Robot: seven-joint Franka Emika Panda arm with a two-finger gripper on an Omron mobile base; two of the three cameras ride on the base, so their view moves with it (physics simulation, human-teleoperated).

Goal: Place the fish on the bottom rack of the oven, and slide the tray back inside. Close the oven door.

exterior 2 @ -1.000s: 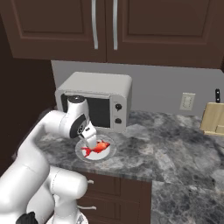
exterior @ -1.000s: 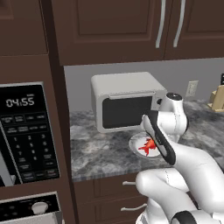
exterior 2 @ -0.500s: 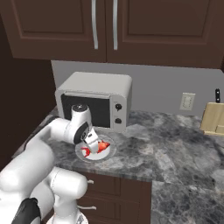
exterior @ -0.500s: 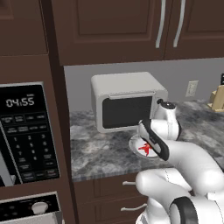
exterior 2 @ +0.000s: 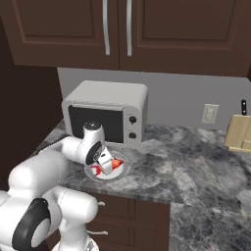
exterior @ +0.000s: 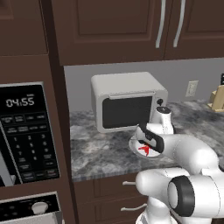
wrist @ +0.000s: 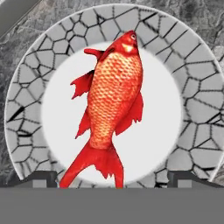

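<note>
My fingers (wrist: 113, 178) spread wide, holding nothing, just above the fish (wrist: 111, 107) lying centered on the plate (wrist: 199, 109), tail between fingertips, table (exterior 2: 196, 162) open around.

The red-orange fish (wrist: 114, 98) lies flat on a plate (wrist: 197, 105).

Fish (wrist: 114, 105) was bright red-orange with a fine scale pattern, fins and tail a deeper red. Plate (wrist: 197, 105) had a plain white centre and a grey rim broken by dark crackle lines — mosaic-like. Countertop (exterior 2: 196, 166) was mottled grey marble. Oven (exterior: 127, 103) was off-white with a black door window. Cabinets (exterior 2: 162, 34) were dark brown — silver handles. Knife block (exterior 2: 238, 132) was pale tan wood.
</note>
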